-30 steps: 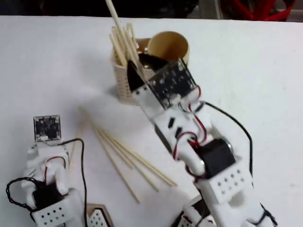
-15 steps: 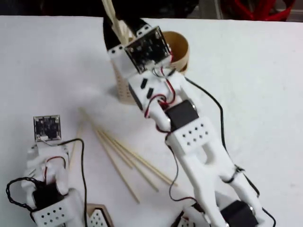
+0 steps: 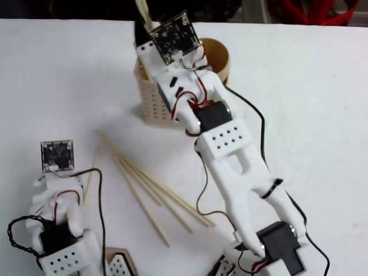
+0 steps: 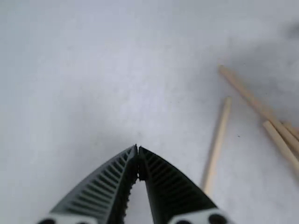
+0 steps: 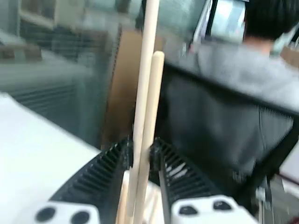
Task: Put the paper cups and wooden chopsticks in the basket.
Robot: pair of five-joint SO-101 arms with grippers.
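right wrist view: right tool (image 5: 141,145) clamps two chopsticks (image 5: 153,93) between fingers; left tool (image 4: 138,151) closed, empty.

White table (image 3: 322,86), red object (image 3: 299,11) beyond its far edge, brown cardboard sheet (image 5: 122,79), black chair (image 5: 201,126).

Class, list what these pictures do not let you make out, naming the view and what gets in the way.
Basket inside: high view, right arm covers it.
Cup: high view, mostly behind that arm; in or beside the basket, unclear.
Held chopsticks: right wrist view, longer one's tip cut off by the edge.
Loose chopsticks: left wrist view, cut off by the edge; number unclear.
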